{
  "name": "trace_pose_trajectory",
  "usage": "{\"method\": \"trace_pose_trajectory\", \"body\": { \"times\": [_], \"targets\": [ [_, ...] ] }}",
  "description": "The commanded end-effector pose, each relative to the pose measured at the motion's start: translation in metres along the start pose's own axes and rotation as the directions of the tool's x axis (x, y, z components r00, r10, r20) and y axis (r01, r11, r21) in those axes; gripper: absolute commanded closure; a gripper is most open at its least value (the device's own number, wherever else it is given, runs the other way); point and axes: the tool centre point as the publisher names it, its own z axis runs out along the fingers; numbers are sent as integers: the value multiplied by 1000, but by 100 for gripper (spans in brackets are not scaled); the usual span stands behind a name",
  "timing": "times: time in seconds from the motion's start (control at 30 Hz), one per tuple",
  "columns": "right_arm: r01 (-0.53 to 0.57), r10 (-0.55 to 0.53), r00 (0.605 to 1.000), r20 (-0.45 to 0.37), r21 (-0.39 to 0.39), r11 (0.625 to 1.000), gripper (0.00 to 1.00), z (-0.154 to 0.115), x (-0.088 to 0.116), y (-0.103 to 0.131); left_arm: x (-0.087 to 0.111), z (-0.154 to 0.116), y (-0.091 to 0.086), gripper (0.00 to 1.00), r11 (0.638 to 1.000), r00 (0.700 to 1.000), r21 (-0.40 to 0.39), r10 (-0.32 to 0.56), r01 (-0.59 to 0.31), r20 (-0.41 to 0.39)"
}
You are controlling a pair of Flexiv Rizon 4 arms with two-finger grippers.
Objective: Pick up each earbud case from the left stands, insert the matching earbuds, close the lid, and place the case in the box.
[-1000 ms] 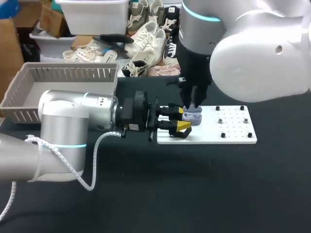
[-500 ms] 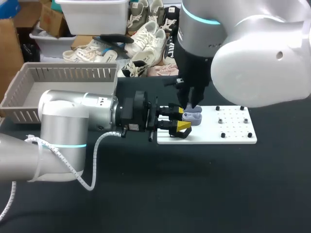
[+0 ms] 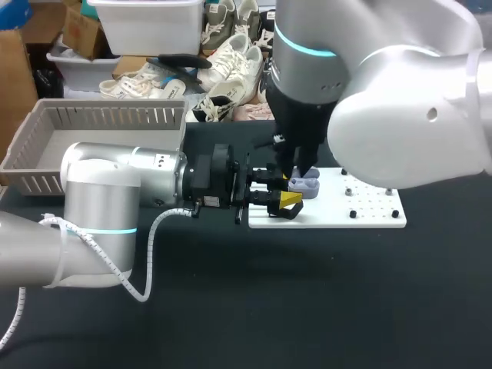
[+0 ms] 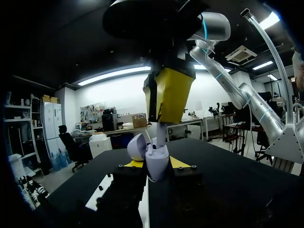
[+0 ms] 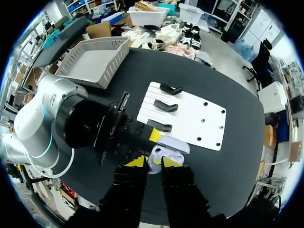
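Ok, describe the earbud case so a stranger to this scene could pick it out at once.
Find the white board lying on the black table. At its end nearer the left arm, that arm's jaws clamp the earbud case. It is the only pale lilac, rounded thing there, lid open, unlike the empty black stands beside it.

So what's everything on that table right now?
case: one, lilac, lid open, held over the board's left edge
earbud: one, pale, entering the case
stands: three, black, bare, on the board's left part
pegs: several, black, on the board's right part
board: one, white, on the table
basket: one, grey, back left
table: one, black
left end effector: yellow tips, shut on the case
right end effector: yellow tips, above the case, apparently shut on the earbud
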Motion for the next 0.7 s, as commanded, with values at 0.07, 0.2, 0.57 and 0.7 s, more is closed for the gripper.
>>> {"method": "trace_pose_trajectory", "body": {
  "times": [0.07, 0.2, 0.57, 0.7],
  "targets": [
    [2, -2, 1000, -12, 3, 1000, 100, 1, -1, 1, 1, 0, 1, 100, 1000, 1000, 1, 1, -1, 2],
    [-4, 5, 1000, -12, 6, 1000, 100, 1, -2, -3, 1, 0, 1, 100, 1000, 1000, 1, 1, -1, 2],
    [-6, 6, 1000, -24, 12, 1000, 100, 4, -4, -5, 1, 0, 1, 100, 1000, 1000, 1, 1, -1, 2],
    [-7, 7, 1000, -28, 15, 1000, 100, 6, -4, -6, 1, 0, 1, 100, 1000, 1000, 1, 1, -1, 2]
  ]
}}
